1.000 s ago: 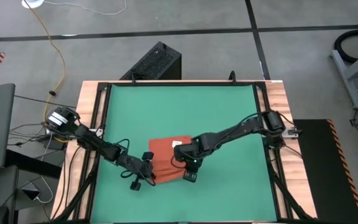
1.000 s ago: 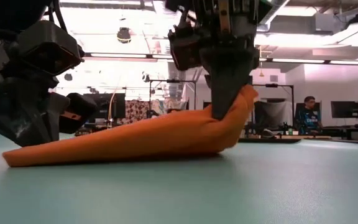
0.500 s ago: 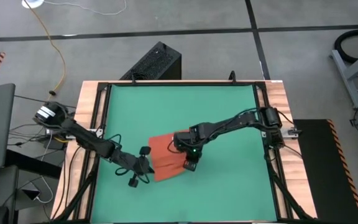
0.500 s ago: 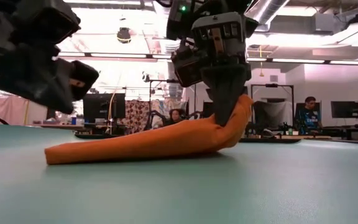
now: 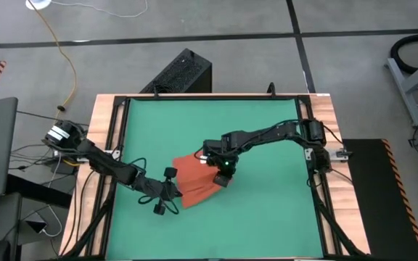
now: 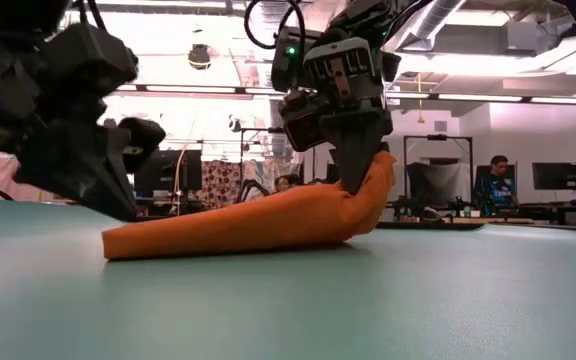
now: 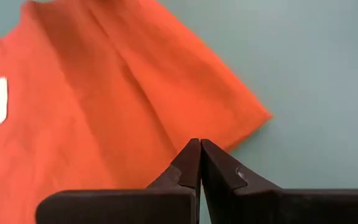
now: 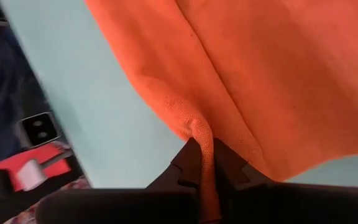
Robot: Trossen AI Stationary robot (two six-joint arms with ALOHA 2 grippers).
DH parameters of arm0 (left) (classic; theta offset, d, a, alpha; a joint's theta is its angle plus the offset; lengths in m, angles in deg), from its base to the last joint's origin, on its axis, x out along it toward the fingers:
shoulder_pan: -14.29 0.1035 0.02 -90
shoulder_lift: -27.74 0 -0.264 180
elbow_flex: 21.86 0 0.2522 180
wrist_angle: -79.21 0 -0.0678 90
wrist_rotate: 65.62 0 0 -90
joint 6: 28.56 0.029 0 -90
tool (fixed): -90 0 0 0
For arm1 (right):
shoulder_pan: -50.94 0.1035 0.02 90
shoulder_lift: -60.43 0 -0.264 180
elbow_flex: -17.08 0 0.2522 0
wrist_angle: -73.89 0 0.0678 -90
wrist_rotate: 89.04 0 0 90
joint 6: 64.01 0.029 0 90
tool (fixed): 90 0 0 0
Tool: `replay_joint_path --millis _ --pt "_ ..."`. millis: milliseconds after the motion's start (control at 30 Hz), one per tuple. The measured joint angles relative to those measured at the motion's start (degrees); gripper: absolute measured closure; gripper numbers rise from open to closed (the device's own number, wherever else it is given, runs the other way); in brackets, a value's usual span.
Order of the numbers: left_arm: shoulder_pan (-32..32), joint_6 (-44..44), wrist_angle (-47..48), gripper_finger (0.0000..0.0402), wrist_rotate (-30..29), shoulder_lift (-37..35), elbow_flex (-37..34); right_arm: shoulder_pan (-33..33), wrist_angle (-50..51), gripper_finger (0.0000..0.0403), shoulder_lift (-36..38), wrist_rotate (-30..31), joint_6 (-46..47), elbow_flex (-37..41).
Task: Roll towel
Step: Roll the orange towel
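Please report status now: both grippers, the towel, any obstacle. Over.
Right gripper shut on towel, one edge pinched and lifted. Left gripper shut, empty, over towel's other edge. Rest of towel flat on green mat. Nothing in the way.

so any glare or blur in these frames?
Low view: ceiling lights blow out the background, left gripper smeared and dark. High view: even light, sharp. Right wrist view: towel weave crisp, far side blurred.

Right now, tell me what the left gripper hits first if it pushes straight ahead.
The left gripper, fingers shut, points at the soft orange-red rectangular towel; it would probably meet that cloth first, though the gap is unclear.
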Motion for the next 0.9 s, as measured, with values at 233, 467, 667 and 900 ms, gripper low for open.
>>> replay_joint_path --millis 233,467,667,900 --pt "2.49 0.39 -0.37 0.0401 -0.32 4.32 0.0 -2.22 -0.08 0.0374 0.0 -6.22 -0.3 0.0" --pt "3.85 0.23 -4.86 0.0402 3.27 7.93 0.13 -4.1 0.29 0.0374 0.0 -7.88 -1.9 0.0" --pt "3.74 -0.25 -4.26 0.0401 3.81 7.94 0.11 -6.3 3.04 0.0374 0.0 -9.23 -3.09 0.0" --pt "3.74 -0.61 -4.48 0.0401 3.9 7.94 0.11 -8.69 3.5 0.0374 0.0 -9.42 -4.45 0.0"
